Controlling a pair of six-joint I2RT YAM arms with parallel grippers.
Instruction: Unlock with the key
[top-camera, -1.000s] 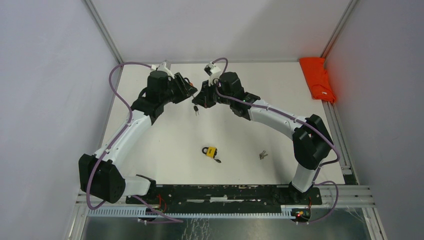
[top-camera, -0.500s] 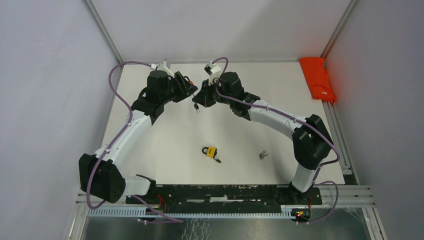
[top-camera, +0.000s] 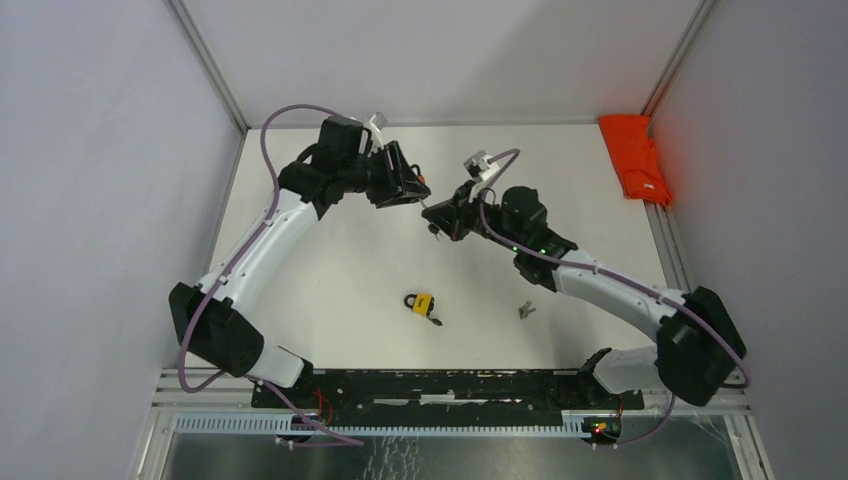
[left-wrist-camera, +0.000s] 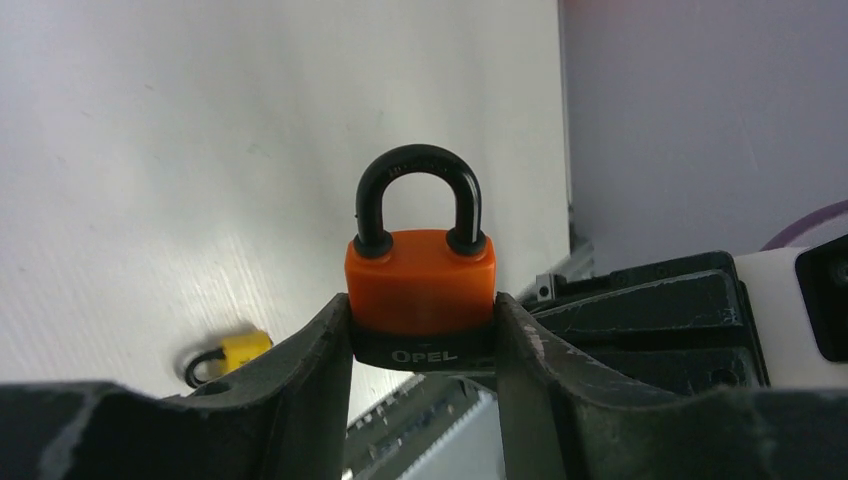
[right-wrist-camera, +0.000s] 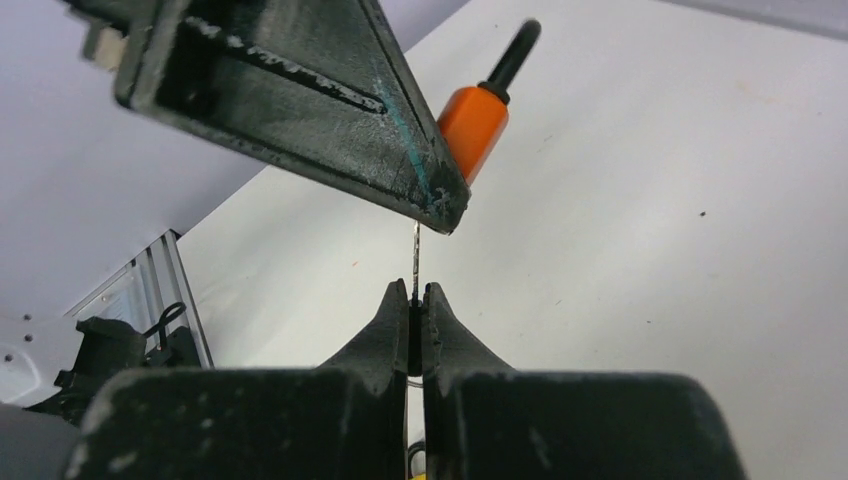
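From above, the two arms are meeting over the far half of the table (top-camera: 330, 270), the left end effector (top-camera: 410, 190) and the right end effector (top-camera: 438, 214) facing nose to nose, just apart. A yellow padlock (top-camera: 421, 303) and some loose keys (top-camera: 525, 310) are lying nearer the bases, well clear. Over on the left wrist, the left end effector is gripping the orange padlock (left-wrist-camera: 421, 285) by its black base. A dark finger (left-wrist-camera: 318, 370) is pressing each flank, and both legs of the rounded black shackle are seated in the glossy body. Now the right wrist: the right end effector is clenched on the key (right-wrist-camera: 414, 258), a thin flat metal blade pointing straight out, its tip just at the other arm's finger edge, the orange body slightly beyond. The keyway is hidden, likely in the base, so I'd say the blade's long axis needs lining up with the lock's.
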